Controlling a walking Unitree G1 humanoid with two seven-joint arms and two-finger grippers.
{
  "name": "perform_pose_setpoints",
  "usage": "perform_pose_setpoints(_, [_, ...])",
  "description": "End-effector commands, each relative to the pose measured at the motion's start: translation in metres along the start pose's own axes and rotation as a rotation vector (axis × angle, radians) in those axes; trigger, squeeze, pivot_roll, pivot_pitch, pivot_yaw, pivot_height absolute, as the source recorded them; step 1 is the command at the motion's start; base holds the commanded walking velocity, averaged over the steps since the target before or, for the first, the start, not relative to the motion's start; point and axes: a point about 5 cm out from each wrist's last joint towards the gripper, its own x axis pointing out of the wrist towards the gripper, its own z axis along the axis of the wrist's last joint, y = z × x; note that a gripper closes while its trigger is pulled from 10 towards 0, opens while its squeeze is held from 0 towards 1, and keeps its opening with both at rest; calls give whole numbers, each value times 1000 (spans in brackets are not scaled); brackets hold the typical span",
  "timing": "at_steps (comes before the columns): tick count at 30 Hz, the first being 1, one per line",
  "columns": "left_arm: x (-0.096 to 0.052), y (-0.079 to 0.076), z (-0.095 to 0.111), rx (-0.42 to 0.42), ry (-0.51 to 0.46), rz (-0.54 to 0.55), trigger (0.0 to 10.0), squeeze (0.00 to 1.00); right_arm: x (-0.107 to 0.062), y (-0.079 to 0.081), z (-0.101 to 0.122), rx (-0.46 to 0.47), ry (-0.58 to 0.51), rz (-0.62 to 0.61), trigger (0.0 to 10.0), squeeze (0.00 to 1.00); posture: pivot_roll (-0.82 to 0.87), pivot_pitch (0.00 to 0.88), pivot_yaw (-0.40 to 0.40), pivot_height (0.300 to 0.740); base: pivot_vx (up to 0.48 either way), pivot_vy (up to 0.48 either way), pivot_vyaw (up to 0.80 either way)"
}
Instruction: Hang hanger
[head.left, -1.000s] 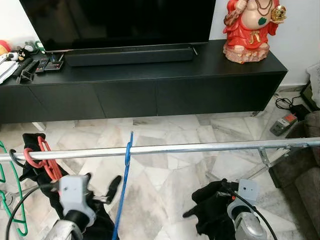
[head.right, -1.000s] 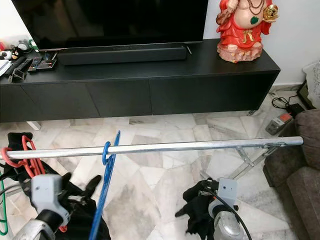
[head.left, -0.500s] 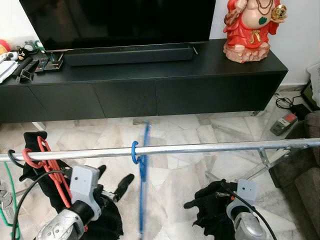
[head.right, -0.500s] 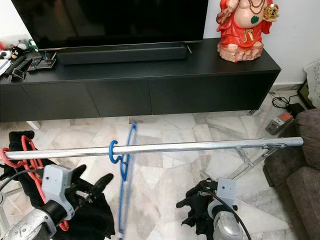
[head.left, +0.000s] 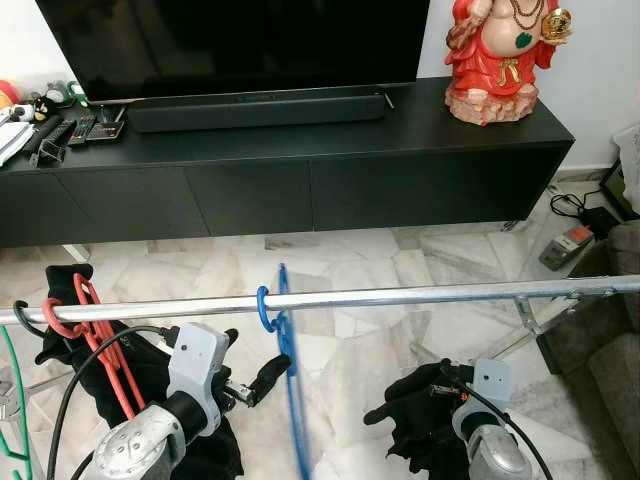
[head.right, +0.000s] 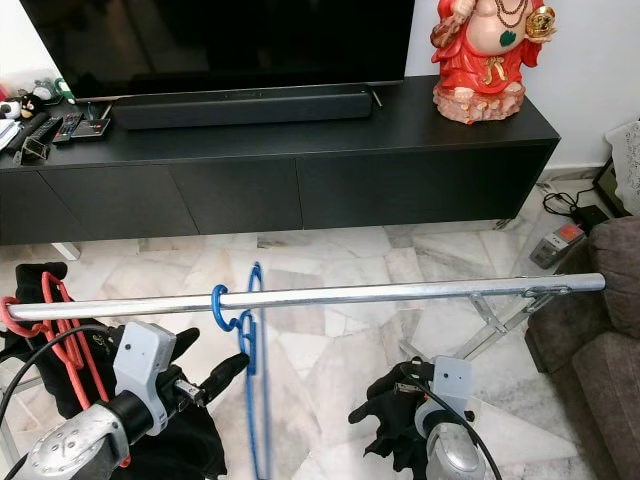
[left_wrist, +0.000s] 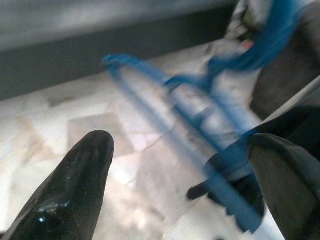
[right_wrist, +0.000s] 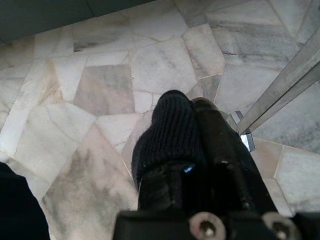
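The blue hanger (head.left: 286, 365) hangs by its hook on the silver rail (head.left: 400, 296), a little left of the frame's middle. Its long axis runs almost straight down from the hook, so it shows edge-on as a thin strip, and its lower end is cut off by the bottom edge. The plastic is bright blue and slim, with a round open hook curled over the bar. It looks smeared along its length, and in the left wrist view it is a blur of crossing blue bars, so its exact shape is hard to make out.

The left tool (head.left: 256, 382) sits low in the frame just left of the hanger, its two black fingers (left_wrist: 75, 185) spread apart with the hanger showing between them in the left wrist view; whether a fingertip touches the plastic I cannot tell. The right tool (head.left: 400, 408) hangs in the lower right, its fingers pressed together with nothing between them.

At the far left of the rail are a red hanger (head.left: 90, 325) and black fabric (head.left: 75, 345), with a green hanger (head.left: 10, 400) cut off at the edge. Behind, in the upper half, a long black TV surface (head.left: 300, 170) carries a soundbar (head.left: 258, 108) and a red figurine (head.left: 500, 55), above a marble floor (head.left: 350, 250)
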Motion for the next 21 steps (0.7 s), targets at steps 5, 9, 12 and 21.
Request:
perform_pose_setpoints(5, [15, -6, -19, 9, 85, 9, 10000, 0, -3, 2, -7, -1, 29, 8, 10000, 0, -42, 177, 42, 740, 0, 0, 0])
perform_pose_setpoints(9, [20, -5, -14, 13, 61, 25, 10000, 0, -3, 1, -7, -2, 29, 7, 10000, 0, -42, 171, 41, 740, 0, 0, 0])
perform_pose_setpoints(12, [20, -2, -3, 24, 2, 37, 10000, 0, -4, 0, -8, -3, 31, 6, 10000, 0, -40, 173, 42, 740, 0, 0, 0])
perform_pose_setpoints(21, [9, 14, 17, 51, -95, 152, 10000, 0, -5, 2, -11, -3, 42, 15, 10000, 0, -22, 185, 34, 740, 0, 0, 0])
